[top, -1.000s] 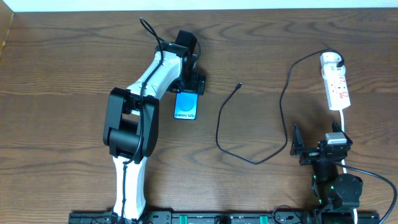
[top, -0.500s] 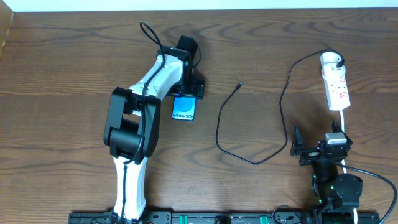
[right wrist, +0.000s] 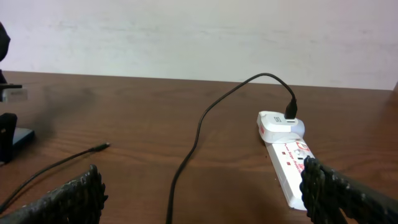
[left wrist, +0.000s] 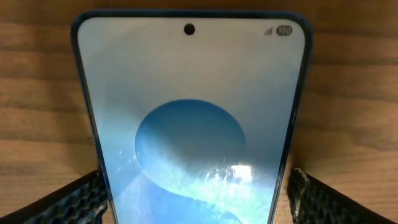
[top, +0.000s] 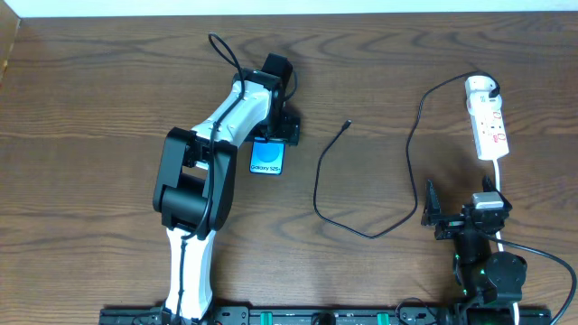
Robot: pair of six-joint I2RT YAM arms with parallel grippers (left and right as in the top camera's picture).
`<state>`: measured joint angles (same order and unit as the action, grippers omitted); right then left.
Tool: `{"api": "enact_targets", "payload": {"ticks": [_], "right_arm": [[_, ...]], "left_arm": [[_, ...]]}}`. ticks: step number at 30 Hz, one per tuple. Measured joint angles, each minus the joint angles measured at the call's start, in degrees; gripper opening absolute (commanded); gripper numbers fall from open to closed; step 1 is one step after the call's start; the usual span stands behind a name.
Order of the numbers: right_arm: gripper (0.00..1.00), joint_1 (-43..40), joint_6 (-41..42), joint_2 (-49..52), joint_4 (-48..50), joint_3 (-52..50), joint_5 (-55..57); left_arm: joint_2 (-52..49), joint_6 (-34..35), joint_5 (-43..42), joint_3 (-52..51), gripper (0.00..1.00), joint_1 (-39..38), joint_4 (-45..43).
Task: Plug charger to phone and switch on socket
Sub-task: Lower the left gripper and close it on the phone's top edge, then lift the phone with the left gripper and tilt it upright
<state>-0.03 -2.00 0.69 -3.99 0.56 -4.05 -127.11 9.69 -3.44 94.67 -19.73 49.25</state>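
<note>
The phone (top: 266, 159) lies flat on the table with its light blue screen up, and it fills the left wrist view (left wrist: 193, 112). My left gripper (top: 271, 138) is open and straddles the phone's upper end (left wrist: 196, 202), with a gap showing at the right finger. The charger (top: 318, 185), a thin black cable, loops across the table, and its free connector (top: 348, 123) lies to the right of the phone. The cable also shows in the right wrist view (right wrist: 193, 143). The socket (top: 489, 122) is a white strip at the far right (right wrist: 287, 163). My right gripper (top: 461, 206) is open and empty, near the front edge (right wrist: 202, 199).
The charger's white plug (top: 480, 88) sits in the far end of the strip (right wrist: 280, 124). The strip's white cord (top: 499, 176) runs down towards my right arm. A pale wall stands behind the table's far edge (right wrist: 199, 78).
My left gripper has shifted slightly around the phone, and the phone has slid a little to the left and towards the front. The right arm, cable and strip have not moved.
</note>
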Motion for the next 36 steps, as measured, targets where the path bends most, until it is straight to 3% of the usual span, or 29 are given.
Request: {"api": "enact_targets", "payload": {"ticks": [23,29,36], "right_arm": [[0.99,0.00,0.00,0.00,0.00,0.00,0.00],[0.99,0.00,0.00,0.00,0.00,0.00,0.00],[0.99,0.00,0.00,0.00,0.02,0.00,0.00]], "left_arm": [[0.15,-1.18,-0.17,-0.26,0.88,0.00,1.27],[0.15,-1.66,-0.22,-0.26,0.79,0.00,1.11],[0.24,-2.01,-0.07,-0.31,0.77,-0.13,0.92]]}}
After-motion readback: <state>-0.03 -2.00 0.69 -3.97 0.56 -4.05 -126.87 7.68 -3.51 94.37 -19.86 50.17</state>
